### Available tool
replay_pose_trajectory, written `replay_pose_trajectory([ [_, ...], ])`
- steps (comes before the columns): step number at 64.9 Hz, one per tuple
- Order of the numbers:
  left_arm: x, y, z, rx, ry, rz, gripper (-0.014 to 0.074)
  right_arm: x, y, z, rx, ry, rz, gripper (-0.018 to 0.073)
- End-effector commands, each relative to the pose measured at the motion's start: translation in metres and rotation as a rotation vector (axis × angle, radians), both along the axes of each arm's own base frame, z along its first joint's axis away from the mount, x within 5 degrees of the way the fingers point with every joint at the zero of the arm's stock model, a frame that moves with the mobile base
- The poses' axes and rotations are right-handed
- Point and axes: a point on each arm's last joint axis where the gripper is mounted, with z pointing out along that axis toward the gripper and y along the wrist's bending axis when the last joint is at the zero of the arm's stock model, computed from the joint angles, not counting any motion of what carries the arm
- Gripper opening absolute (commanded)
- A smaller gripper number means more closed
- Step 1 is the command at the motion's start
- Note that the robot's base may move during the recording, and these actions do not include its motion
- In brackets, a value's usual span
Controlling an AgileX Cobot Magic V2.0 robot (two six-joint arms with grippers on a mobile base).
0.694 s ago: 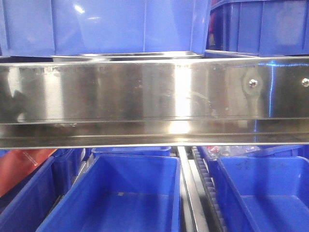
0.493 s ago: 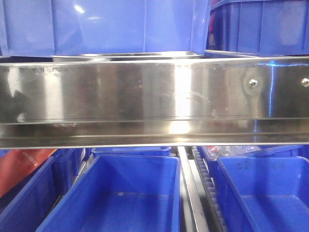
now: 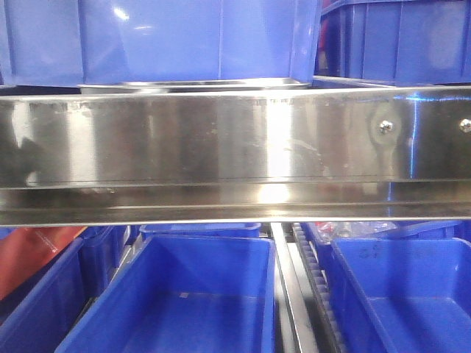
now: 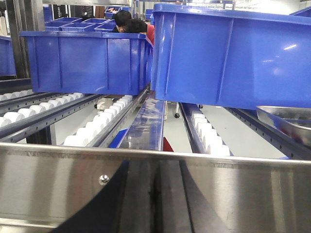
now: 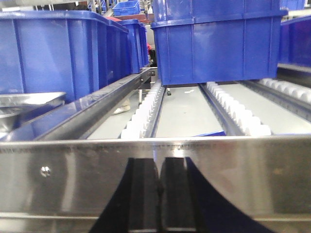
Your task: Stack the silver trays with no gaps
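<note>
Left fingers (image 4: 138,199), right fingers (image 5: 143,194) pressed together, level, before rail (image 4: 48,179).

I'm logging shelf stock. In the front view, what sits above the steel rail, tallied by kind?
Blue bins: 2
Silver tray: 1, seen edge-on; a stack cannot be ruled out
Total: 3

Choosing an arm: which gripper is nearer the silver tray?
Left, probably. The tray sits ahead-right of the left gripper and ahead-left of the right gripper; the front view shows it left of centre.
</note>
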Motion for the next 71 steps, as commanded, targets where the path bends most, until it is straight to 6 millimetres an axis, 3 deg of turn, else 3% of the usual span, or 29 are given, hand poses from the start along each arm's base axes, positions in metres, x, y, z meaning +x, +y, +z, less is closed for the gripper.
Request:
replay_pose_trajectory([
  [1,0.0,0.0,0.003,-0.008,-0.034,-0.001,-0.0009,0.0,0.0,0.002,-0.045,-0.023,-0.003,-0.0078],
  [13,-0.002,-0.001,0.013,-0.002,-0.147,-0.007,-0.0009,0.0,0.0,0.005,-0.021,-0.051,-0.002,-0.0078],
  [34,-0.002,-0.001,0.014,0.0,-0.154,-0.007,-0.0009,0.0,0.0,0.006,-0.021,-0.061,-0.001,-0.0078],
  [43,-0.002,-0.001,0.015,0.001,-0.167,-0.008,-0.0009,-0.001,0.0,0.015,0.012,-0.166,0.005,-0.0078],
  [60,-0.021,0.0,0.078,0.0,-0.129,0.008,-0.0009,-0.022,0.0,0.088,0.028,-0.172,0.001,-0.0078],
  [71,-0.017,0.001,0.113,-0.004,-0.038,0.016,-0.0009,-0.014,0.0,0.135,0.031,-0.105,0.0,-0.0078],
])
